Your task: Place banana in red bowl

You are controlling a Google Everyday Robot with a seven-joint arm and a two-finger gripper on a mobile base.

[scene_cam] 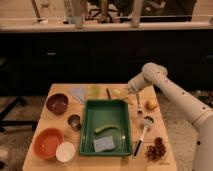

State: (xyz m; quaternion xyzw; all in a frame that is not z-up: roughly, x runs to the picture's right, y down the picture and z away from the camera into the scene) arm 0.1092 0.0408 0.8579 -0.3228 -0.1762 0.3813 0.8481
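Right, my two-finger gripper (131,93) hangs low over the far edge of the light wooden table (165,160), with a thin, limp pale-yellow piece (118,92) at its fingertips, behind the green plastic tray (87,131). The yellow piece appears to be in its hold; beyond that I cannot tell.

Risks now. A greenish-yellow curved piece (106,129) sits inside the tray and a round yellowish-orange fruit (151,104) lies to my right; grabbing either would be the wrong pick. A silver fork (139,107) lies near too, so a sloppy descent could snag it. The banana is short and curved, so it may roll or squirt out of a pinch. The red-orange round bowl (48,143) waits at the near left corner, well apart, so the carry crosses the tray and passes a small metal cup (74,121) and a white bowl (65,151).

No brands, labels or writing that I can read.
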